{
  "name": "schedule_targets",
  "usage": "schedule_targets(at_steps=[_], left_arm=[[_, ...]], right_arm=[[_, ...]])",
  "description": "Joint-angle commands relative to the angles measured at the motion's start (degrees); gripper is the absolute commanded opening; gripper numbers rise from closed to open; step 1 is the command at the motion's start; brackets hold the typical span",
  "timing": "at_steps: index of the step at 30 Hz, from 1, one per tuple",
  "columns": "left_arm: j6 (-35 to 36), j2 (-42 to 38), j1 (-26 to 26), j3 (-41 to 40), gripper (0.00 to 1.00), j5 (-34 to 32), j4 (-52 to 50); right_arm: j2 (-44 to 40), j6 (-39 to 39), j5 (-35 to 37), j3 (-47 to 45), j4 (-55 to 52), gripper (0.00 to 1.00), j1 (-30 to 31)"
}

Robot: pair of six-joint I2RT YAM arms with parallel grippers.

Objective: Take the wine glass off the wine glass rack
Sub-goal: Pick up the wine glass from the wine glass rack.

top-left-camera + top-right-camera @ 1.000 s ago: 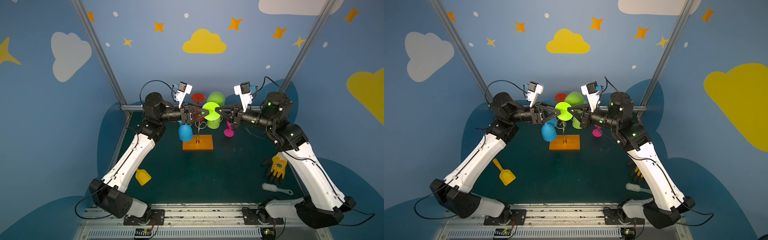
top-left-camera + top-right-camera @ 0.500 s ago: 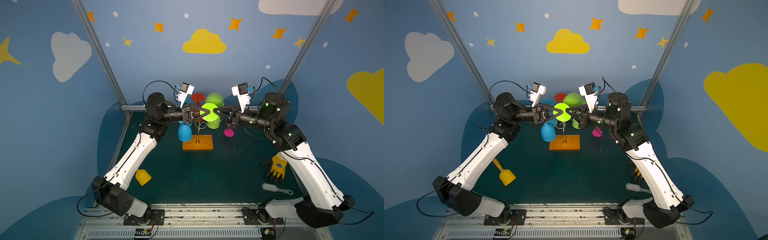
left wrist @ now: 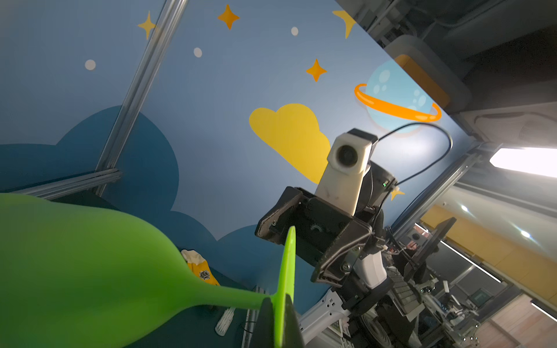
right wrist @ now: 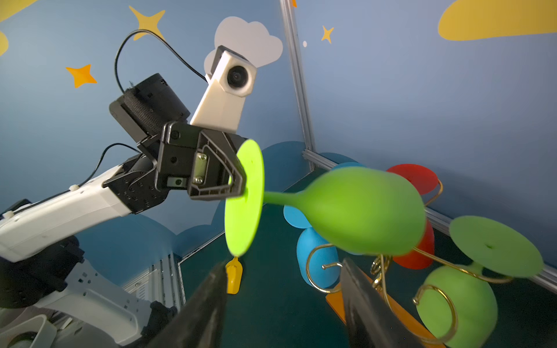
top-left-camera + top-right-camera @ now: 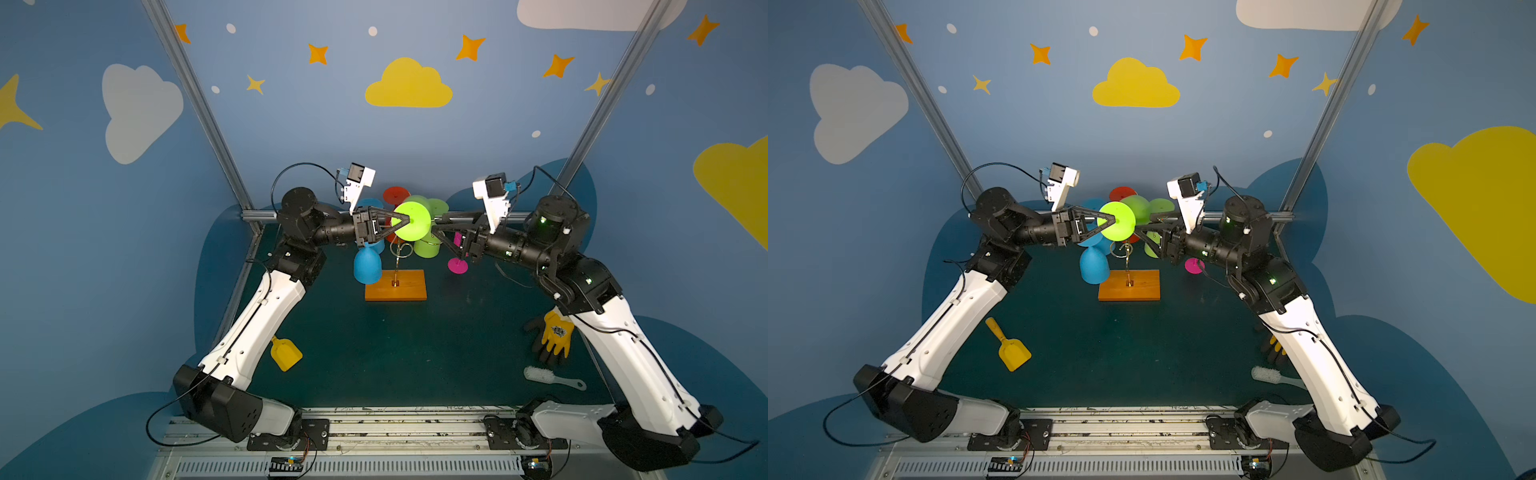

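Observation:
A lime green wine glass point(image 5: 415, 224) point(image 5: 1119, 224) lies sideways in the air above the wine glass rack point(image 5: 395, 286) point(image 5: 1129, 286), a gold wire stand on an orange wooden base. My left gripper point(image 5: 404, 220) point(image 5: 1111, 219) point(image 3: 280, 322) is shut on the edge of its round foot point(image 3: 287, 265) point(image 4: 244, 195). The bowl point(image 3: 75, 265) point(image 4: 361, 211) points toward the back wall. My right gripper point(image 5: 436, 232) point(image 5: 1142, 232) point(image 4: 283, 301) is open just below the bowl, with nothing between its fingers.
On the rack hang a blue glass point(image 5: 367, 266), a red glass point(image 5: 396, 195) and a second green glass point(image 5: 428, 247). A pink glass foot point(image 5: 457, 265) shows by the right gripper. A yellow scoop point(image 5: 286, 353), a yellow-black glove point(image 5: 555, 336) and a white brush point(image 5: 552, 378) lie on the table.
My left jaws have closed on the green glass's foot. My right jaws, shut before, have opened and let go of the glass.

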Motion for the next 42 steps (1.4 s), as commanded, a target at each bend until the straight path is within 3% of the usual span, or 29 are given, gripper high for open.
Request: schedule_targets(at_steps=[1,5,14,20,27,42], left_arm=[[-8.56,-0.92,2.23,-1.01,0.03,0.17,7.19],[-12.46,-0.57,2.49,-0.24,0.03,1.17,10.13],[-17.05,-0.28,2.5,1.55,0.03,2.43,10.93],[-18.32,-0.63,2.37,2.17,0.03,2.53,10.48],[-19.73,-0.66,2.23,2.33,0.03,2.29,10.96],[-24.01,-0.71,1.96,1.78,0.03,2.89,15.74]], right_arm=[[-3.69,-7.2,5.43,-2.84,4.22,0.74,-0.57],[-3.61,-15.14,5.78,-3.79,4.11,0.81,-0.58],[-0.32,-30.87,-0.07,-6.57,10.63,0.84,-0.62],[2.97,-36.67,-4.04,-7.28,16.15,0.85,-0.55],[9.55,-37.64,-7.5,-2.57,17.16,0.86,-0.23],[18.28,-36.77,-6.89,3.06,18.41,0.86,1.18]])
